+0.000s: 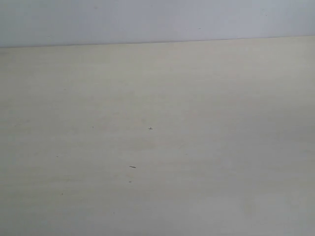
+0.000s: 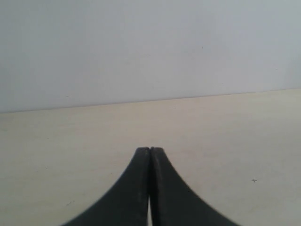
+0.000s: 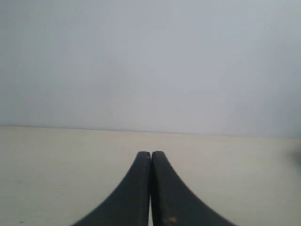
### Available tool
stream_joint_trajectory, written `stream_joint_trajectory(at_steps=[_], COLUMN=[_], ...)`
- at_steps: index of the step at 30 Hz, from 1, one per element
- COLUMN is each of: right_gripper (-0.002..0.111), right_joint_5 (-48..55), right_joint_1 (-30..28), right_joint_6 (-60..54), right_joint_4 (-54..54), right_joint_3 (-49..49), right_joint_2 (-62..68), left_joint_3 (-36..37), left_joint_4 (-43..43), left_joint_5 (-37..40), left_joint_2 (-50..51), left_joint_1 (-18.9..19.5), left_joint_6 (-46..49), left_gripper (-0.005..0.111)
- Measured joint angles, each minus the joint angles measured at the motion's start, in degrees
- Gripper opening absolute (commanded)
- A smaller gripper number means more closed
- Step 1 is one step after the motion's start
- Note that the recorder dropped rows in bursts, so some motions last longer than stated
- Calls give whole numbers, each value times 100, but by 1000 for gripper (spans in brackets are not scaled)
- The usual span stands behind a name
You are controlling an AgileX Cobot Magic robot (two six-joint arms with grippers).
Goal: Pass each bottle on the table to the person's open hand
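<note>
We see the left gripper with jaws pressed together on nothing; the right gripper likewise; both face the white wall over the pale tabletop; where the bottles are we cannot tell.

Left gripper and right gripper are curved, black.

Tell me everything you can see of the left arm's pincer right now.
The left pincer shows only in its own wrist view: two matte black fingers, plastic or rubber by the look, curving inward to narrow tips. It is shut, tips pressed together, nothing between them. It points across the pale table toward the white wall. Nothing visibly touches it.
</note>
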Motion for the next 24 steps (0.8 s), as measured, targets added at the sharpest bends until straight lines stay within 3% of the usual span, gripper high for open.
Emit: stream_joint_trajectory(at_steps=[7, 10, 24], right_gripper=[0, 0, 0], right_joint_5=[-1194, -1540, -1353], right_joint_1=[-822, -872, -880], right_joint_6=[153, 192, 204], right_joint_4=[0, 0, 0], right_joint_3=[979, 1237, 1278], right_joint_2=[0, 0, 0], left_joint_3=[0, 0, 0], left_joint_4=[0, 0, 0], left_joint_5=[0, 0, 0], left_joint_2=[0, 0, 0], left_joint_1=[0, 0, 0], left_joint_6=[0, 0, 0], left_gripper=[0, 0, 0])
